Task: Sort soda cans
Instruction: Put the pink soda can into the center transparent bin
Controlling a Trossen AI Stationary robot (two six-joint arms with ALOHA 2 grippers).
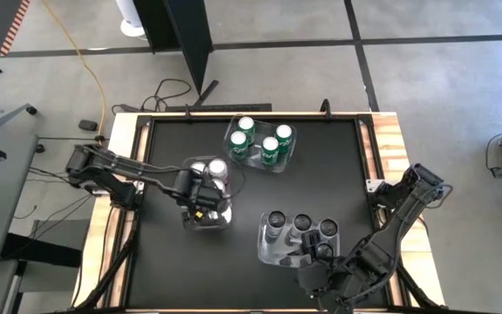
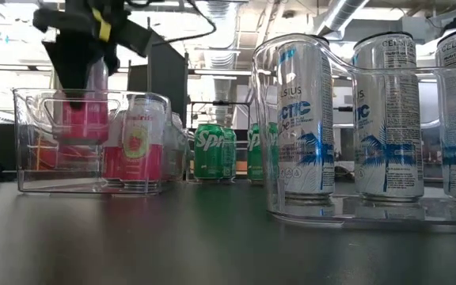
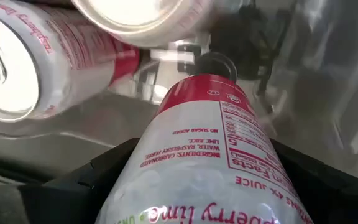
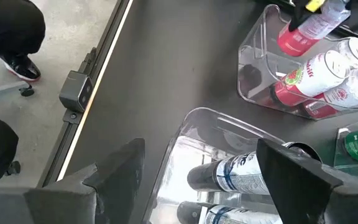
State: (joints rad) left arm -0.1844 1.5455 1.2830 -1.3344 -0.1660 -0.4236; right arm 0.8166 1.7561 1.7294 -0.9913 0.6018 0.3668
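the black table (image 1: 251, 187) carries three clear bins, each plainly meant for one colour. the bin (image 1: 260, 139) at the far side already holds four green cans (image 1: 271, 150) standing upright, and the bin (image 1: 299, 240) near the front on the right side holds the silver-blue cans (image 1: 301, 223), also upright, so those two groups look finished. the third bin (image 1: 207, 205), toward the left side, is for the red-pink cans (image 2: 137, 146); several stand in it already, their silver tops showing from above. the left gripper (image 1: 200, 199) hangs over that bin with its fingers closed around one more red-pink can (image 3: 204, 155), held by its sides and upright, bottom end lowered inside the bin walls, which suits setting it down in the free spot beside the others. i'd judge this the last can of the sort, just short of release. the right gripper (image 4: 197, 177) waits at the table's front edge beside the silver-blue-can bin, jaws spread wide and holding nothing, kept clear of the left arm's work.
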